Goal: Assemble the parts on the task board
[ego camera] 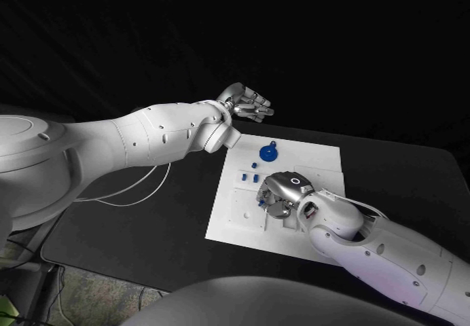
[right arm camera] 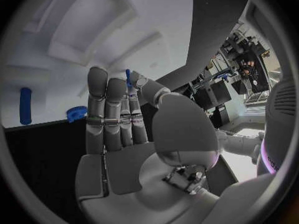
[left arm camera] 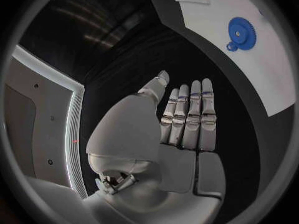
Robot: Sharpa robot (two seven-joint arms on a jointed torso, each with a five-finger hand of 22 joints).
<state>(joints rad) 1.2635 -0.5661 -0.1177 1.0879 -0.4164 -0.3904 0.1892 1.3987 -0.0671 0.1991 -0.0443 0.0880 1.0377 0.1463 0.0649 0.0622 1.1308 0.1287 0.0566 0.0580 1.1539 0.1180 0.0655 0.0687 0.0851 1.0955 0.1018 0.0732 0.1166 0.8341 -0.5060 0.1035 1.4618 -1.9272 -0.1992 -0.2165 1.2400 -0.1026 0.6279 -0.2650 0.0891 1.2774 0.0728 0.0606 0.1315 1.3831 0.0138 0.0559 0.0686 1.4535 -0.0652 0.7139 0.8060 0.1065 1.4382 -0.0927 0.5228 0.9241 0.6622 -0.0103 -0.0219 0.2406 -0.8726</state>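
The white task board [ego camera: 323, 159] lies in the middle of the black table. A large blue gear [ego camera: 269, 152] [left arm camera: 241, 30] sits near its far edge. Small blue pegs [ego camera: 248, 177] stand at the board's left side. My right hand [ego camera: 282, 193] hovers palm down over the board's middle. It pinches a thin blue pin [right arm camera: 127, 76] between thumb and a finger. A blue peg [right arm camera: 25, 106] and a blue toothed part [right arm camera: 76, 113] lie beside its fingers. My left hand [ego camera: 247, 103] [left arm camera: 184, 122] is raised off the board's far left corner, fingers straight, holding nothing.
The black table [ego camera: 128, 231] runs wide on the board's left and near side. A white cable [ego camera: 132, 190] loops over the table under my left arm. The board [right arm camera: 93, 40] has raised ridges and recesses under my right hand.
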